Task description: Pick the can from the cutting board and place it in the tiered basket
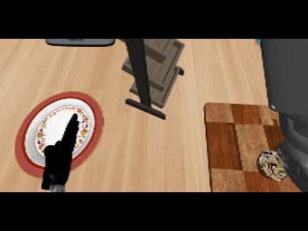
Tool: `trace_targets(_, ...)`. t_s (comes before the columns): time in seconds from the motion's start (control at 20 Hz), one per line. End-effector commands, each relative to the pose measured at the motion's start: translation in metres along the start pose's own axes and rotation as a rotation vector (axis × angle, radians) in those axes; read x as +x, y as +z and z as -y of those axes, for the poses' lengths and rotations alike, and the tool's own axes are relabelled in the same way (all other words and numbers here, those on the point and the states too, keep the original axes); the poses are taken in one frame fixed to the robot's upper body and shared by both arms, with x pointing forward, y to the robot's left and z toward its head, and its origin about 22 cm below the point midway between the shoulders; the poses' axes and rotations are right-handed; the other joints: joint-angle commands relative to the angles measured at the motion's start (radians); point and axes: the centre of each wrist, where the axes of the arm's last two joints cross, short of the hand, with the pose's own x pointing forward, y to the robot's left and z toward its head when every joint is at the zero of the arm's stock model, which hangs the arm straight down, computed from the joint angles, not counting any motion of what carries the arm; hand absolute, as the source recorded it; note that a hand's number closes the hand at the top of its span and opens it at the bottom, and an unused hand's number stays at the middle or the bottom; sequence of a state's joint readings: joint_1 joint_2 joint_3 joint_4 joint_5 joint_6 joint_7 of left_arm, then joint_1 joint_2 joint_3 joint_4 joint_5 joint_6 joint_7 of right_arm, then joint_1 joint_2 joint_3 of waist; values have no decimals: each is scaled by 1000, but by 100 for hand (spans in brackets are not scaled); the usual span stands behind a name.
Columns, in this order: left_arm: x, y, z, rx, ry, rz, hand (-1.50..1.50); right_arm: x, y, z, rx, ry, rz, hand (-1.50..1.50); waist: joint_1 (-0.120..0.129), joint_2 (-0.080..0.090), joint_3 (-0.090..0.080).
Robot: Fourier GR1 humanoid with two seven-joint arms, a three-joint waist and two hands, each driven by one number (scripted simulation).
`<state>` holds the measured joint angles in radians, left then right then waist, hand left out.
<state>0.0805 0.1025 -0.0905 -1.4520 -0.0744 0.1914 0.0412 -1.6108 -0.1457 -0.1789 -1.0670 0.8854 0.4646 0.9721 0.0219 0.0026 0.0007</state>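
Head view: your left hand [61, 151], fingers straight, is over the lower-left plate [89, 103]. The can [273, 164] lies well apart, lower right on the cutting board [240, 131], beside your right hand [304, 149], whose state you cannot tell.

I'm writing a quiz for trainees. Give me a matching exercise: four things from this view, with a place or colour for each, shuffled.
1. can
2. plate
3. tiered basket
4. left hand

a. over the plate
b. top centre
c. red rim
d. on the cutting board

Pairs: 1-d, 2-c, 3-b, 4-a
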Motion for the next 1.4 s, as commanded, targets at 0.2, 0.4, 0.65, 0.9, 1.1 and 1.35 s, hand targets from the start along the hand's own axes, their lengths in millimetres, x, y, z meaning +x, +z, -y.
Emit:
trace_targets(0.2,-7,-6,0,-7,7,-44,0,-4,-32,-58,12,-15,-85,150,0,4,-2)
trace_targets(0.4,-8,7,7,2,23,-31,0,-23,-37,-68,71,-311,-168,150,-2,-1,0)
trace_targets(0.65,-3,-12,3,16,9,-29,0,-30,-44,-83,98,-495,-166,-150,-9,3,-1)
trace_targets(0.9,-9,-8,1,-15,3,-35,0,-28,-41,-81,9,-713,-146,-150,1,2,-2)
trace_targets(1.1,-10,-5,11,-1,3,-40,0,-27,-38,-42,-165,-755,-102,-150,-15,-1,-1)
trace_targets(1.35,-22,-1,-11,38,-6,-56,0,-62,-42,-21,-398,-765,-223,-150,-37,-9,-1)
